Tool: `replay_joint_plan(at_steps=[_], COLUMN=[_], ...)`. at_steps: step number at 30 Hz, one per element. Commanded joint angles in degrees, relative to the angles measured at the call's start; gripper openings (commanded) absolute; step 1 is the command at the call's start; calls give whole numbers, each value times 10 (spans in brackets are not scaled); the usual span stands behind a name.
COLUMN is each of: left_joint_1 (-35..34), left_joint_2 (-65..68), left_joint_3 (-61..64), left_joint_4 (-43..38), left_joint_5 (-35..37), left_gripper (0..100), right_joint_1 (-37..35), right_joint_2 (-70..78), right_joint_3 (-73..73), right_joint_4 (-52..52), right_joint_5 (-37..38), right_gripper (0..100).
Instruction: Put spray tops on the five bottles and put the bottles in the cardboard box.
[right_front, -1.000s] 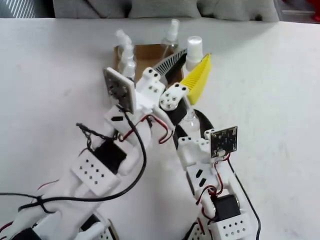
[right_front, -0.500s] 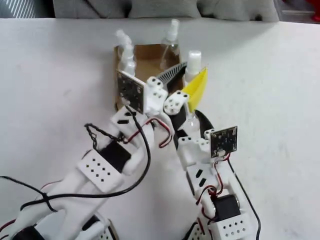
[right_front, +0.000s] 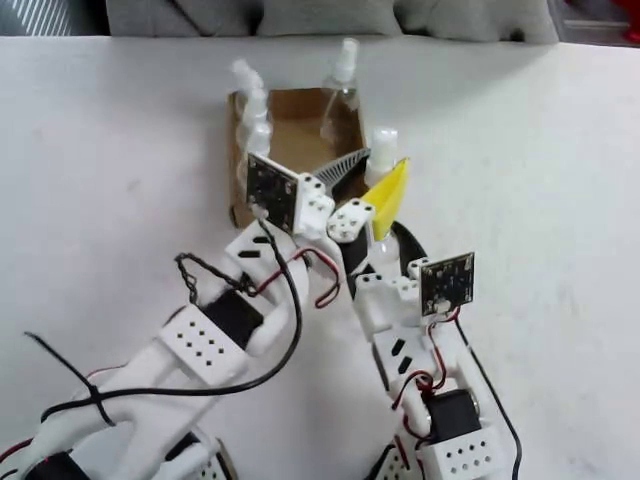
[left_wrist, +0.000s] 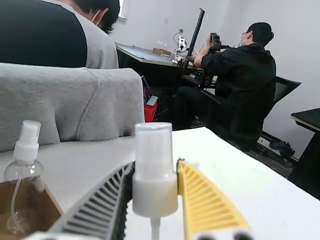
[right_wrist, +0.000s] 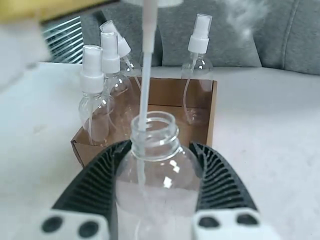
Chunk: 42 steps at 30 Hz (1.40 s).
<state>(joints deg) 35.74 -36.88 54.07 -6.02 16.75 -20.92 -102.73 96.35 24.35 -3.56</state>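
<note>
Count: 5 bottles, 5 spray tops, 1 box, 2 arms.

Box (right_front: 296, 128) sits upper centre of the high view on the white desk (right_front: 520, 150). 4 capped bottles (right_wrist: 111, 75) are inside. 3 of them are bunched along the box's left wall in the high view, and the rearmost of those leans w/ its top tilted. The 4th stands alone at the rear right corner.

5th bottle (right_wrist: 155, 192) is outside the box, upright, just off the box's lower right corner in the high view. Can't tell if its base touches the desk. R pincer (right_wrist: 160, 150) is clamped on it, w/ a black ribbed finger on each side of the shoulder, just under the neck. Neck is open, nothing screwed on.

L pincer (left_wrist: 155, 166) is closed on the last spray top (left_wrist: 154, 150), pinching its collar btwn a grey ribbed finger and a yellow one. In the high view that top sits mid frame, directly above the held bottle. Its thin tube (right_wrist: 144, 75) runs down through the open neck into the bottle. The cap body is above the rim w/ bare tube showing btwn them, so not seated.

L arm enters from the lower left of the high view, R arm from the lower right. The pincers meet just below the box's right side, close together.
</note>
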Motion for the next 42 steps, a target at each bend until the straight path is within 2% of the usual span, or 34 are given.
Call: replay_joint_plan(at_steps=[1,8,10,14,16,23,29,33,42], left_joint_1=[2,-1,-1,0,3,0,-4,-22,-73], left_joint_2=[-6,-6,-6,-32,-65,-167,-221,-284,-482], left_joint_3=[4,5,9,33,54,120,132,127,132], left_joint_4=[-24,-24,-24,-23,-20,-19,-17,57,325], left_joint_5=[3,5,6,7,7,4,4,4,6], left_gripper=[28,35,83,244,272,197,188,188,188], right_joint_1=[0,0,1,1,2,1,2,3,21], right_joint_2=[-4,-4,-5,-5,-5,-5,-5,-5,-5], right_joint_3=[5,5,5,5,5,5,5,5,5], right_joint_4=[1,1,1,1,1,1,1,1,-22], right_joint_5=[7,7,7,7,7,7,7,7,7], right_gripper=[15,15,15,15,15,15,15,15,15])
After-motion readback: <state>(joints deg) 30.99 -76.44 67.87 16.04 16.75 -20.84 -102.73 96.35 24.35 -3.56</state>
